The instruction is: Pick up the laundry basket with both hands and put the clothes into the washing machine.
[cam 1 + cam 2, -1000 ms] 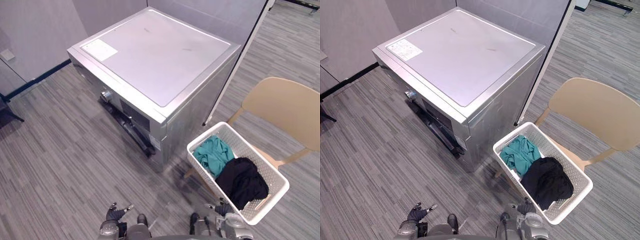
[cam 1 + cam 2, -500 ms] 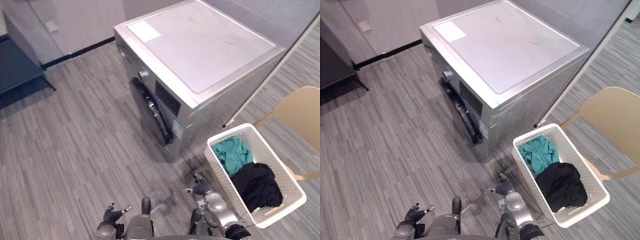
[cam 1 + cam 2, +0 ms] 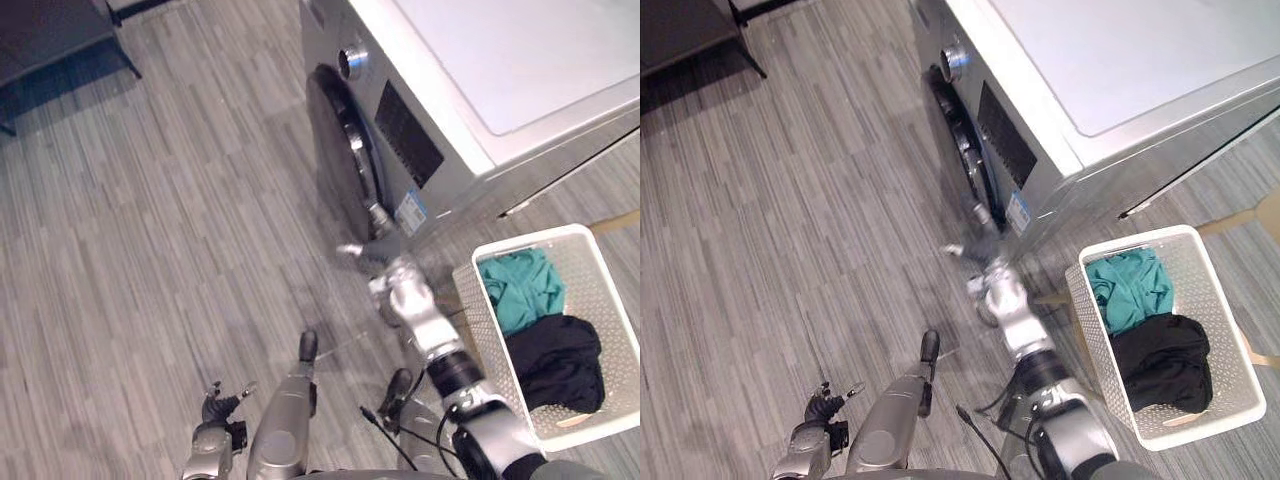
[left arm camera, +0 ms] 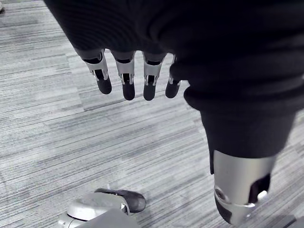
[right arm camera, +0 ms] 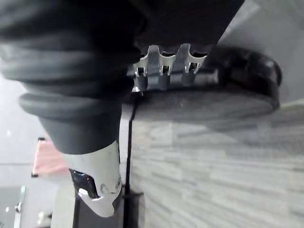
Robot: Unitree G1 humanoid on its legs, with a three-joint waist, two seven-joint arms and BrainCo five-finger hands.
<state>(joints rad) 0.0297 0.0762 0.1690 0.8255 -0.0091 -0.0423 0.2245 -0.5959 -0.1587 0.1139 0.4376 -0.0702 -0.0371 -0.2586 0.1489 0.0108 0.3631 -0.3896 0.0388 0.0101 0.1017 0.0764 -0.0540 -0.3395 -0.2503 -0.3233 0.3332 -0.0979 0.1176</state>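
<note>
The right hand is stretched forward and low, at the bottom edge of the round dark door on the front of the washing machine. In the right wrist view its fingers are nearly straight and point at the dark rim of the door. The hand is open and grips nothing. The dark fingertips merge with the dark door, so I cannot tell if they touch it or stop just before it. In the head views this hand is blurred.

The left hand hangs low above the floor, near the bottom edge of the view and well apart from the machine. Its fingers are spread wide open, and it holds nothing.

The white laundry basket is at the robot's right, near the side wall of the washing machine, and no hand touches it. A teal garment lies in the end nearer the machine and a black garment in the other end. The basket is partly cut off by the view's edge. A tan piece of a chair shows beside it, but the basket hides what carries it.
</note>
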